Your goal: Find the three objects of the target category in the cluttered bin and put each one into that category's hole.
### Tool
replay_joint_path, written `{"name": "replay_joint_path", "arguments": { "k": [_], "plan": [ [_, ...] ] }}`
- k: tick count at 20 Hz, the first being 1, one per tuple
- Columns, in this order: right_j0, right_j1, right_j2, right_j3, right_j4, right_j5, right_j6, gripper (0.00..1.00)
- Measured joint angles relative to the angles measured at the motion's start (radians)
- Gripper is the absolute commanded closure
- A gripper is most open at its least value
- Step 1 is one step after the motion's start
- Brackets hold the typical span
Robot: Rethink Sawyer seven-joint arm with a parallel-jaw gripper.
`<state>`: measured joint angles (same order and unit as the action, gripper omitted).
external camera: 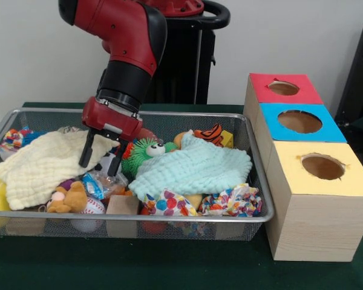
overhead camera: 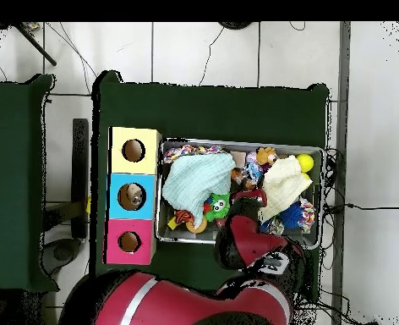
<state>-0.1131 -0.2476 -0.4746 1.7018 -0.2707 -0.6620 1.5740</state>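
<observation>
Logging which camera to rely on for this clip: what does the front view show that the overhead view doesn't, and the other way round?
Front view only: the gripper itself, jaws open and pointing down at the yellow cloth's edge; a teddy bear and a wooden block by the bin's near wall.

Overhead view only: something lying inside the blue box's hole; the arm hides the gripper here.

Both: the wire bin, the mint cloth, the green googly-eyed toy, and the red box, blue box and yellow box in a row.

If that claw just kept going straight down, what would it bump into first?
Probably the edge of the yellow cloth under one finger, or the small toys heaped beside it in the bin. The gripper is open; depth is hard to judge.
</observation>
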Motion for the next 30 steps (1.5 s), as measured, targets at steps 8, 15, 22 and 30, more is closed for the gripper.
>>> {"name": "replay_joint_path", "arguments": {
  "k": [8,15,22,30],
  "plan": [
    [0.001,-0.018,0.012,0.000,0.000,0.000,0.000,0.00],
    [0.004,-0.035,0.024,0.000,0.000,0.000,0.000,0.00],
    [0.004,-0.035,0.036,0.000,-0.004,0.000,0.000,0.00],
    [0.004,-0.035,0.045,0.000,-0.052,0.000,0.000,0.00]
  ]
}}
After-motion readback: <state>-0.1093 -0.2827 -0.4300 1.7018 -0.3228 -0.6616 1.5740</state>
